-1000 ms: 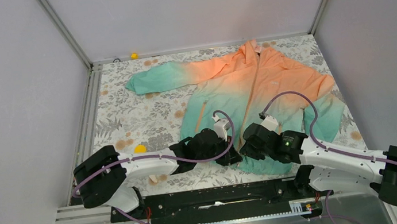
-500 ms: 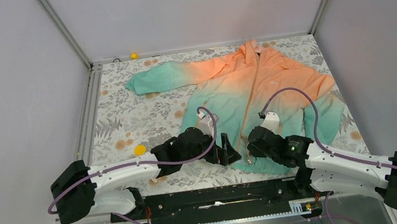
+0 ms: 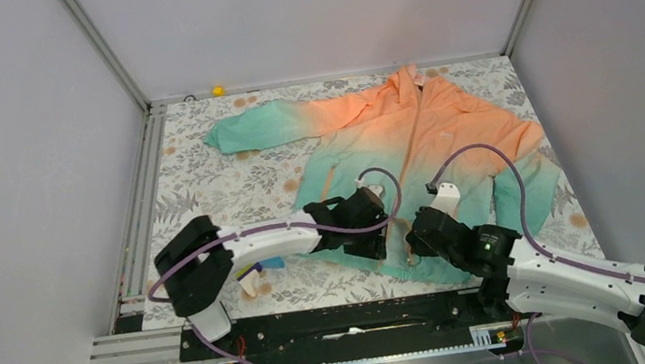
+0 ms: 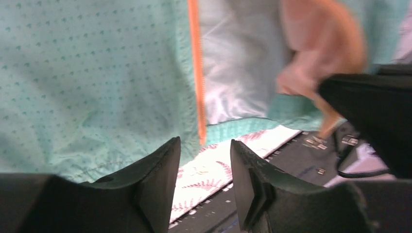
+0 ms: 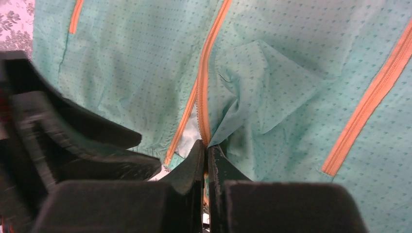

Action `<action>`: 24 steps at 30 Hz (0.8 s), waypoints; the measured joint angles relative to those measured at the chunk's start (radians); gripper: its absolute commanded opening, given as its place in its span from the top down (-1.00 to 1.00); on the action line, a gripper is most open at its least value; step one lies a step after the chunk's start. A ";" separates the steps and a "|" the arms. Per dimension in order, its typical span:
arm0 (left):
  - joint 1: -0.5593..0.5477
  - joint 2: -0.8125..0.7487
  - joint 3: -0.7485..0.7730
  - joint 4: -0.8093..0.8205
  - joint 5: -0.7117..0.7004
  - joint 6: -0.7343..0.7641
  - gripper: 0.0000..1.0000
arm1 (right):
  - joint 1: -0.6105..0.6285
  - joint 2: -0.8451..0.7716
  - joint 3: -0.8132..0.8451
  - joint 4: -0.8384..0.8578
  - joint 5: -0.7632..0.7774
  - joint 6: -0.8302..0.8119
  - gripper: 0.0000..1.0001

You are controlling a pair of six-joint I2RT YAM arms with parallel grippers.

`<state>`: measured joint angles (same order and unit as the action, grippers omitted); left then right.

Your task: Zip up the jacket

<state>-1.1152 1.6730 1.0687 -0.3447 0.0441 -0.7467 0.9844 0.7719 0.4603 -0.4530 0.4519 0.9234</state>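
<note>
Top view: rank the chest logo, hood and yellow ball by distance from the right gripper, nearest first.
1. Chest logo, up the jacket from the right gripper.
2. Hood, at the far edge.
3. Yellow ball, far left corner.

Open desk [image 3: 208, 197] lay at 9 o'clock of the jacket [image 3: 425, 131]; at 3 o'clock of the left claw [image 3: 380, 231], the right claw [image 3: 420, 237] blocked passage along the hem.

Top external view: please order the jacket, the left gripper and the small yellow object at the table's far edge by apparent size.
1. jacket, largest by far.
2. left gripper.
3. yellow object, smallest.
</note>
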 measured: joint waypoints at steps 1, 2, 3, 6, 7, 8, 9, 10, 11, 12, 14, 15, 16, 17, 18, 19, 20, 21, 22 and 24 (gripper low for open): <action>0.000 0.028 0.018 -0.026 -0.002 0.008 0.06 | 0.000 -0.008 0.000 -0.002 0.003 0.000 1.00; 0.000 0.054 0.038 -0.058 -0.007 0.015 0.05 | 0.000 -0.016 -0.002 -0.002 0.003 0.002 1.00; -0.002 0.079 0.060 -0.089 -0.018 0.023 0.03 | 0.000 -0.024 -0.005 -0.002 0.005 0.005 1.00; -0.014 0.142 0.130 -0.170 -0.070 0.044 0.01 | 0.000 -0.036 -0.022 -0.003 0.008 0.016 1.00; -0.022 0.154 0.147 -0.191 -0.090 0.048 0.01 | 0.000 -0.034 -0.028 -0.005 0.008 0.020 1.00; -0.031 0.164 0.162 -0.210 -0.110 0.051 0.01 | 0.000 -0.028 -0.032 -0.007 0.008 0.024 1.00; -0.039 0.174 0.174 -0.223 -0.128 0.054 0.01 | 0.000 -0.019 -0.033 -0.009 0.008 0.027 1.00; -0.046 0.183 0.183 -0.235 -0.142 0.057 0.03 | 0.000 -0.010 -0.033 -0.009 0.008 0.029 1.00; -0.051 0.190 0.188 -0.243 -0.152 0.058 0.05 | 0.000 -0.003 -0.033 -0.009 0.008 0.030 1.00; -0.056 0.201 0.195 -0.250 -0.163 0.058 0.07 | 0.000 0.004 -0.033 -0.009 0.007 0.032 1.00; -0.064 0.222 0.200 -0.257 -0.182 0.058 0.10 | 0.000 0.013 -0.033 -0.009 0.007 0.034 1.00; -0.067 0.230 0.203 -0.256 -0.193 0.056 0.12 | 0.000 0.014 -0.033 -0.009 0.007 0.035 1.00; -0.070 0.234 0.210 -0.258 -0.202 0.057 0.16 | 0.000 0.014 -0.033 -0.009 0.007 0.035 1.00; -0.072 0.238 0.214 -0.259 -0.213 0.056 0.22 | 0.000 0.013 -0.033 -0.009 0.008 0.035 1.00; -0.073 0.242 0.217 -0.259 -0.221 0.055 0.28 | 0.000 0.013 -0.033 -0.009 0.008 0.035 1.00; -0.075 0.244 0.218 -0.259 -0.227 0.053 0.34 | 0.000 0.013 -0.033 -0.009 0.008 0.036 1.00; -0.077 0.246 0.218 -0.257 -0.232 0.050 0.38 | 0.000 0.013 -0.033 -0.009 0.008 0.038 1.00; -0.079 0.246 0.218 -0.253 -0.234 0.049 0.42 | 0.000 0.014 -0.033 -0.009 0.009 0.040 1.00; -0.081 0.246 0.218 -0.250 -0.237 0.047 0.44 | 0.000 0.015 -0.033 -0.009 0.009 0.041 1.00; -0.084 0.242 0.210 -0.234 -0.235 0.048 0.50 | 0.000 0.022 -0.033 -0.008 0.009 0.042 1.00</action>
<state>-1.1988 1.9148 1.2789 -0.5785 -0.1913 -0.6991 0.9844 0.7940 0.4274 -0.4614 0.4606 0.9653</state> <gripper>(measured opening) 0.292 0.025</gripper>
